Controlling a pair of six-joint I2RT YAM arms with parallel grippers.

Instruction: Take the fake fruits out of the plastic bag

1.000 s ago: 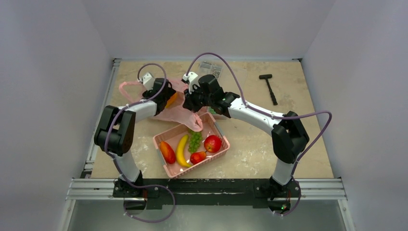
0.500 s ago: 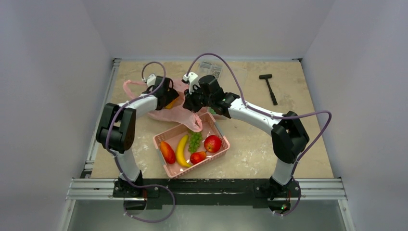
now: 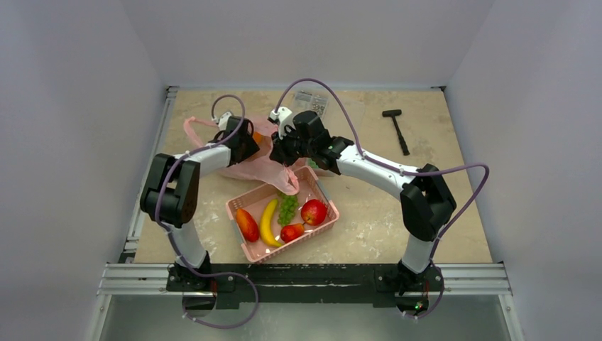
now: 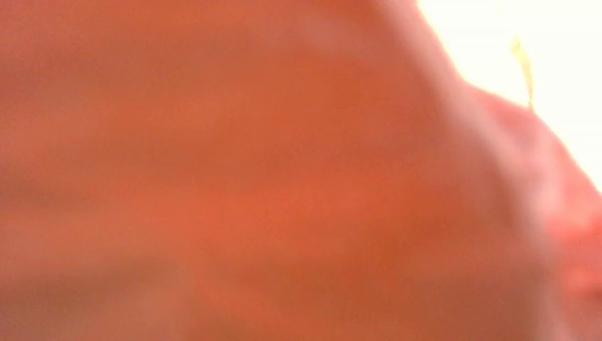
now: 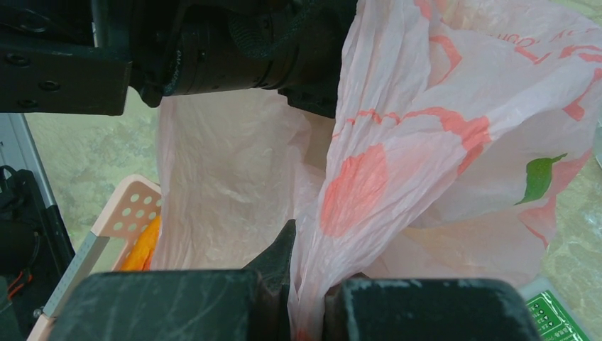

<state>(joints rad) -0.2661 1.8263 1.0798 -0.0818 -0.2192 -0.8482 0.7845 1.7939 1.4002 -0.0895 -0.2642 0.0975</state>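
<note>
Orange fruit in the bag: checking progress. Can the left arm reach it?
Likely yes: right gripper holds the plastic bag up, and the left gripper is inside, at the orange fruit.

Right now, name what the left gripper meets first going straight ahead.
Probably the orange fruit inside the plastic bag; its blurred surface fills the left wrist view, so depth is unclear.

The mottled beige worktop [image 3: 440,213] carried a pink latticed basket [image 3: 298,242] near its middle. The pink plastic bag [image 3: 250,169] partly rested just behind it, with a black hammer [image 3: 398,128] far right and a small packet [image 3: 312,101] at the back.
</note>
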